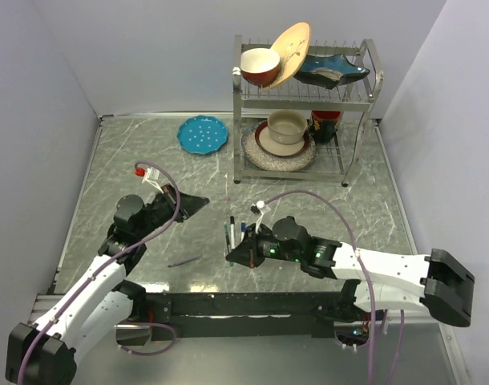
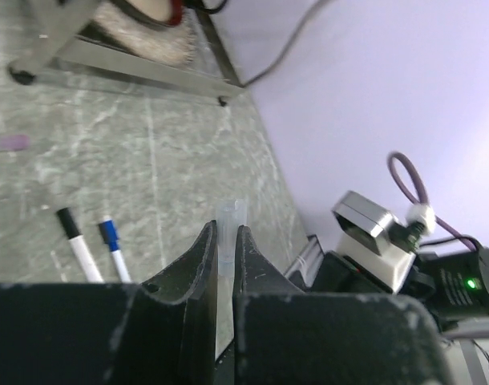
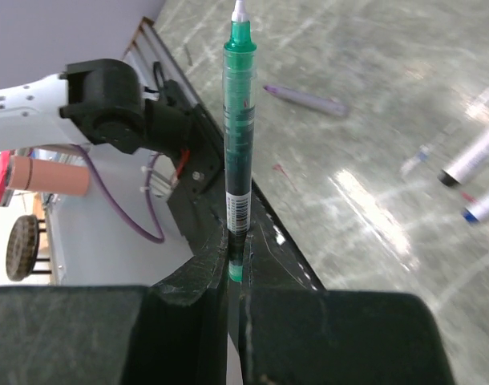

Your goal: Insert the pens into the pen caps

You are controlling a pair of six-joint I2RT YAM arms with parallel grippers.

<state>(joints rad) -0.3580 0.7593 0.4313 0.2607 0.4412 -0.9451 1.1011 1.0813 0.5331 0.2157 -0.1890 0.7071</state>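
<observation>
Marbled, glossy table (image 1: 124, 160) bearing one wire metal rack (image 1: 305, 103) at 1 o'clock. Near centre, the right gripper (image 3: 235, 249) clamps one slim green pen (image 3: 239, 144) roughly level, while the left gripper (image 2: 226, 233), at its 11 o'clock, pinches one pale tube (image 2: 228, 215). Two white pens (image 1: 232, 231), black- and blue-ended, lie parallel at its 12 o'clock, with one purplish stick (image 3: 305, 99) at its 9 o'clock.

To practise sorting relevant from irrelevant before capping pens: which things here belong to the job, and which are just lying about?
Belong to the job:
green pen
black-ended pen
blue-ended pen
short pale tube, probably a cap

Lying about:
dish rack
blue plate
red bowl
cream bowl
</observation>
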